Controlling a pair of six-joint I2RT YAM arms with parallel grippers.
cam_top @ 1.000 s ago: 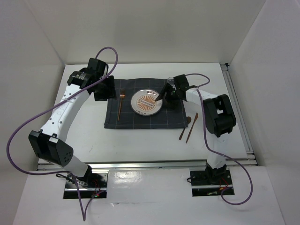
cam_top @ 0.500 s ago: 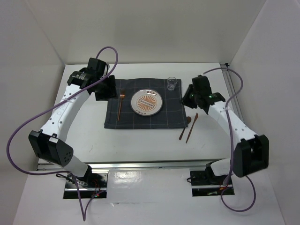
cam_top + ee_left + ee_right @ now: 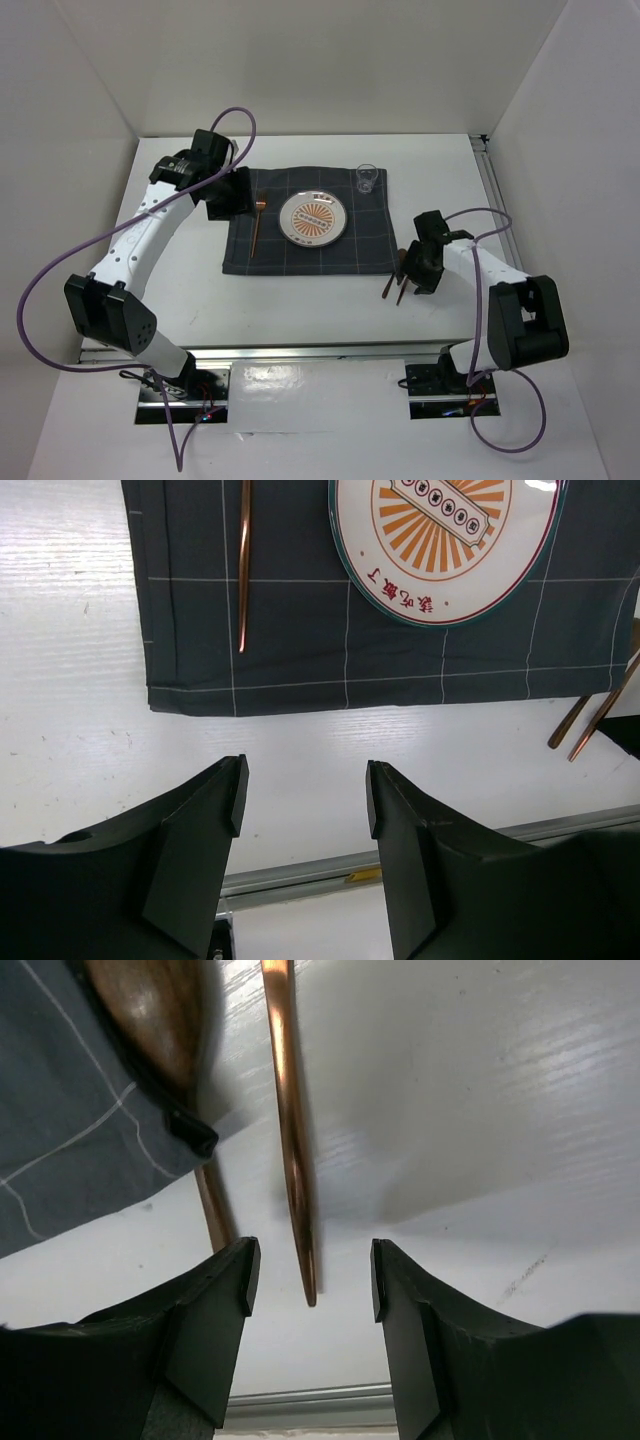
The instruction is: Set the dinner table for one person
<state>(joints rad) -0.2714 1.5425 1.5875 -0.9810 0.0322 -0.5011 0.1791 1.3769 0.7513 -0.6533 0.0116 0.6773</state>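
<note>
At lower right, the right fingers (image 3: 205, 1320) have moved across from near the glass (image 3: 367, 179) to straddle one of two copper utensils (image 3: 290, 1130) on the white table (image 3: 300, 300), released, nothing grasped: cutlery looks next. Farther up left, the left fingers (image 3: 200, 820) hang released beside the fork (image 3: 256, 225); the table fills the middle of the frame.

rear: back wall (image 3: 320, 60), plain white, matte
left side: left wall (image 3: 55, 150), white panel, angled in my top feed
right side: right wall (image 3: 585, 130), white panel, meets the rear one at a corner
furniture: dinner table (image 3: 300, 310), white top, faint grain on my wrist feeds
near edge: metal rail (image 3: 320, 350), grey
right edge: side rail (image 3: 497, 180), grey
front: white ledge (image 3: 320, 430) below the near rail
light: even, from above, soft shadows
</note>
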